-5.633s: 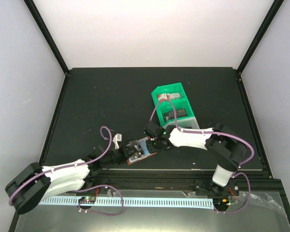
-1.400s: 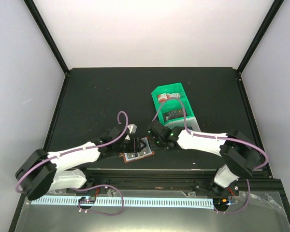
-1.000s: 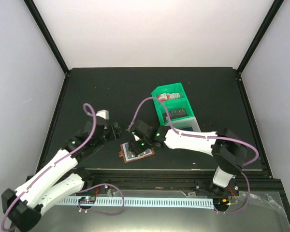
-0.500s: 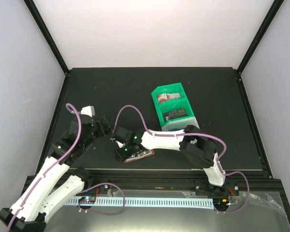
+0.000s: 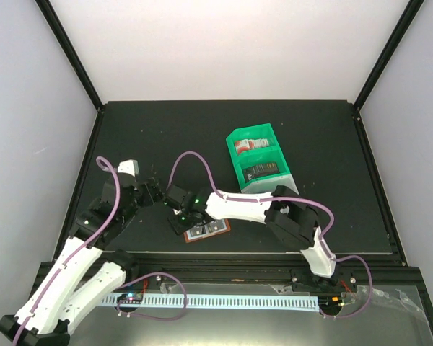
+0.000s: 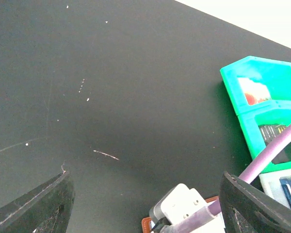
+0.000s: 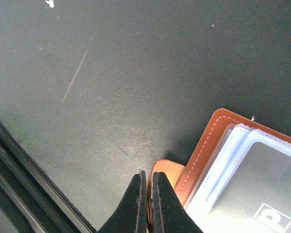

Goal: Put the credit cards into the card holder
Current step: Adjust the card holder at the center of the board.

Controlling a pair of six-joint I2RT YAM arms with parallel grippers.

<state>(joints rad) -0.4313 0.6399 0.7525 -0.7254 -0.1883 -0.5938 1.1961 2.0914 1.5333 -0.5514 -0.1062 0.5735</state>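
Right end effector [image 7: 147,177] narrowed almost to touching, tips at the snap tab on the left end of the card holder [image 7: 211,138], open on the surface [image 5: 166,137], long axis running off rightward. Left end effector [image 6: 143,177] wide, empty, farther off. Credit cards [image 5: 263,171] well apart, in the green tray [image 5: 238,162]

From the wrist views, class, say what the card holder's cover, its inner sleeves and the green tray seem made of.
The card holder cover: brown leather or imitation, matte, stitched along its edge. Its inner sleeves: clear, glossy plastic, see-through. The green tray: probably rigid moulded plastic, smooth, uniform colour.
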